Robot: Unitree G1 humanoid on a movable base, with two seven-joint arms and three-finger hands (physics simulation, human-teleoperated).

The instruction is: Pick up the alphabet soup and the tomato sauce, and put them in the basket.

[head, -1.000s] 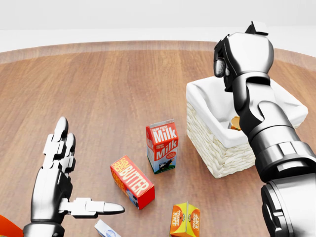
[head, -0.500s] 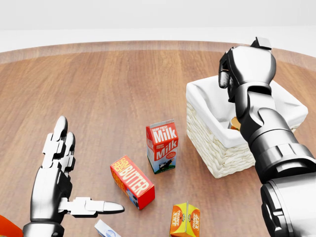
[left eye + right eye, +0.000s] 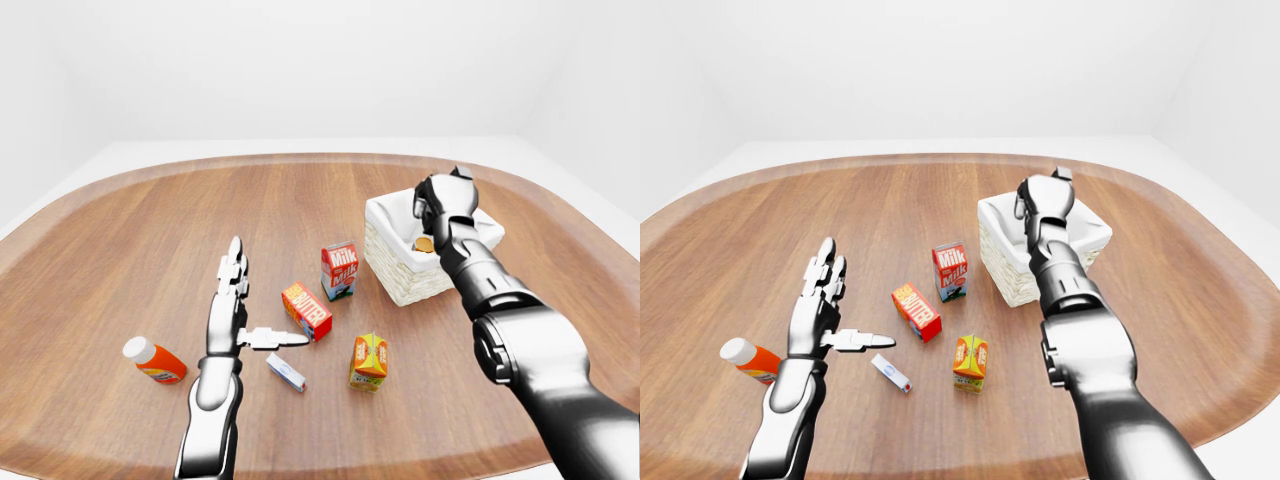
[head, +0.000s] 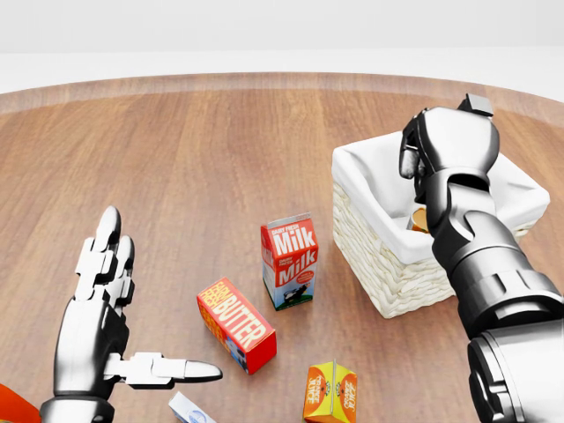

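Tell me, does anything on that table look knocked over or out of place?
A few things lie on their sides: the butter box, the white-capped orange bottle and a small white packet. The milk carton stands upright. Nothing looks spilled.

My right robot hand [image 4: 448, 145] hangs over the basket [image 4: 388, 256] with its back to the cameras, so I cannot tell how its fingers are set. My forearm hides much of the basket's inside; only an orange-brown sliver [image 4: 419, 219] shows there, too little to name. In the head view, the bottom edge cuts off the orange bottle [image 4: 13, 407] and the small white box [image 4: 189, 410].
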